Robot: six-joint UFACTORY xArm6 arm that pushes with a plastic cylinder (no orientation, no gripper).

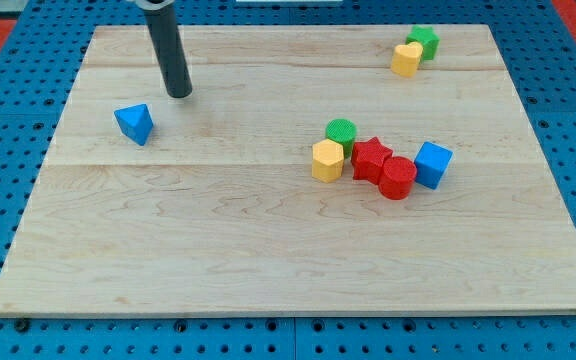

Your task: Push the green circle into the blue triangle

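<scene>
My tip (179,94) rests on the pale wood table (218,240), near the blue triangle (134,123); the green circle (341,131) sits well apart; I see no jaws.

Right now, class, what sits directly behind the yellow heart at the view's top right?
A green star-shaped block sits just behind the yellow heart, touching it. The heart covers the star's lower-left part, so that part cannot be seen. Nothing rests on top of either.

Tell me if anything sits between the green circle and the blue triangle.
Nothing visible does. The green circle has bare board toward the view's left up to the blue triangle. The yellow hexagon sits just below it, off that line. My tip is above the triangle's right.
</scene>
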